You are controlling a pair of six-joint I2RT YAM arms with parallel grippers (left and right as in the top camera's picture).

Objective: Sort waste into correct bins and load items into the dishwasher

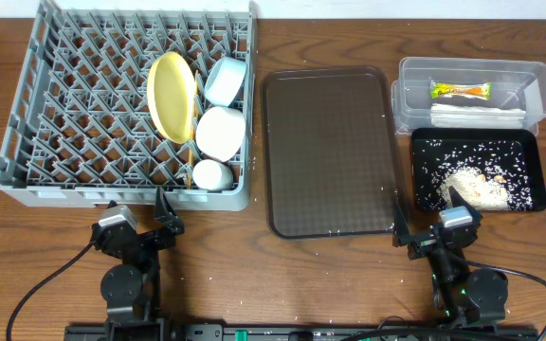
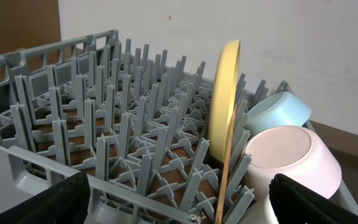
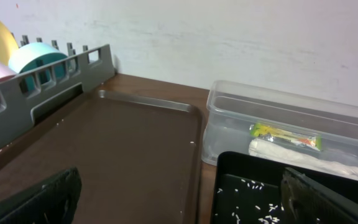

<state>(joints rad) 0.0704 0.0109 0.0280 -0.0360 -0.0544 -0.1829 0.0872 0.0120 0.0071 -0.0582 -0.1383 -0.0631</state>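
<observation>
The grey dish rack (image 1: 74, 114) holds the yellow plate (image 1: 171, 95) on edge, the light-blue bowl (image 1: 226, 80), the white bowl (image 1: 221, 132), the small white cup (image 1: 211, 174) and a wooden chopstick (image 2: 225, 180). The clear tub (image 1: 472, 68) holds the green-and-yellow wrapper (image 1: 460, 91) and white folded paper (image 1: 477, 115). The black tray (image 1: 423, 182) holds rice scraps (image 1: 477, 185). My left gripper (image 1: 140, 220) sits open and empty in front of the rack. My right gripper (image 1: 429, 227) sits open and empty near the black tray's front edge.
A brown serving tray (image 1: 330, 152) lies between the rack and the bins, with a few rice grains near its front edge. Both arm bases stand at the table's front edge. A white wall rises behind the table in the wrist views.
</observation>
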